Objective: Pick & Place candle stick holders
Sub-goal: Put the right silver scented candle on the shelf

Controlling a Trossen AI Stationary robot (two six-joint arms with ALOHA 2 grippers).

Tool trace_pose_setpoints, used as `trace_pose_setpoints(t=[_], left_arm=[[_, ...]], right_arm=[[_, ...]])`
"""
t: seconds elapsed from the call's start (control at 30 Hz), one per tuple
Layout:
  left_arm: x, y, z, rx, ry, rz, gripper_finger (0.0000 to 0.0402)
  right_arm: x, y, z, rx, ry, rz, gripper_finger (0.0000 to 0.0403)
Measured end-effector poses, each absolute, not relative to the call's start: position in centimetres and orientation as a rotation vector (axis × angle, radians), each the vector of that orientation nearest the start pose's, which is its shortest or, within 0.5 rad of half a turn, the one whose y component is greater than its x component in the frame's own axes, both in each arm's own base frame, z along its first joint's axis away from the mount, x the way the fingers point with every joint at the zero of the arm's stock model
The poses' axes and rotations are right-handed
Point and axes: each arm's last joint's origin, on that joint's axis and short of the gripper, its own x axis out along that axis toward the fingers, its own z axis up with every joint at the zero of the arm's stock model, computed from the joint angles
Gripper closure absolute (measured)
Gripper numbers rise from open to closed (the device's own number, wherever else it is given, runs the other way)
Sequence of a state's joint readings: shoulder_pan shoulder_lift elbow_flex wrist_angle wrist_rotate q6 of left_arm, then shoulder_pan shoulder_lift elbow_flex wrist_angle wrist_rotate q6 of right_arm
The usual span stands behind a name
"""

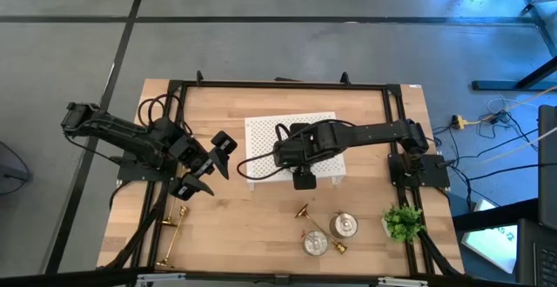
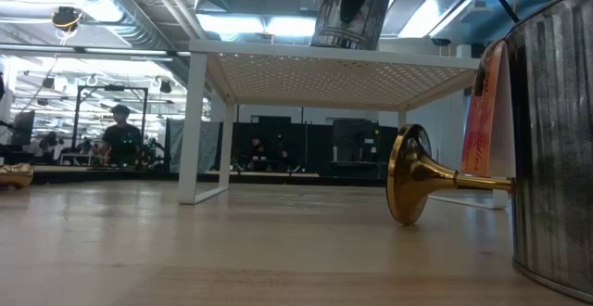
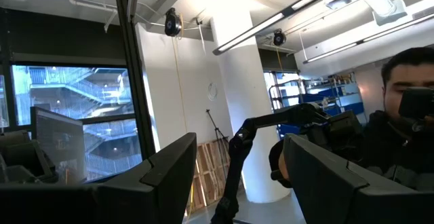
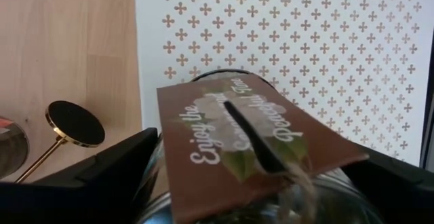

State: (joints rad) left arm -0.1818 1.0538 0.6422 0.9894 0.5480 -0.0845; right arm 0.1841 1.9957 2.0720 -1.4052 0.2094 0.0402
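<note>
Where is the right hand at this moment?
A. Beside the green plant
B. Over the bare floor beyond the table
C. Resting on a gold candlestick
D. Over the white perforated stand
D: in the high view the right hand is over the white perforated stand's near edge.

Two gold candlesticks (image 1: pixel 172 231) lie toppled near the counter's front left corner. A third gold candlestick (image 1: pixel 304 212) lies beside two squat silver holders (image 1: pixel 343 226), one holder (image 4: pixel 271 183) bearing a brown tag.
</note>
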Motion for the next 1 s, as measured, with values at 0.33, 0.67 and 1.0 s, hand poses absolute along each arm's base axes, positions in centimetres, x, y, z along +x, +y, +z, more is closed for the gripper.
trace_pose_setpoints(t=[0.33, 0.67, 1.0], left_arm=[[20.92, -5.38, 34.05, 0.029, -0.550, -0.732, 0.0184], [20.93, -5.38, 34.04, 0.029, -0.549, -0.733, 0.0184], [20.93, -5.38, 34.04, 0.027, -0.549, -0.733, 0.0184]], right_arm=[[38.63, 6.53, 32.95, -0.239, 1.296, -0.059, 0.0003], [39.04, 6.52, 33.16, -0.316, 1.234, -0.141, 0.0003], [39.02, 6.85, 33.10, -0.250, 1.247, -0.049, 0.0003]])
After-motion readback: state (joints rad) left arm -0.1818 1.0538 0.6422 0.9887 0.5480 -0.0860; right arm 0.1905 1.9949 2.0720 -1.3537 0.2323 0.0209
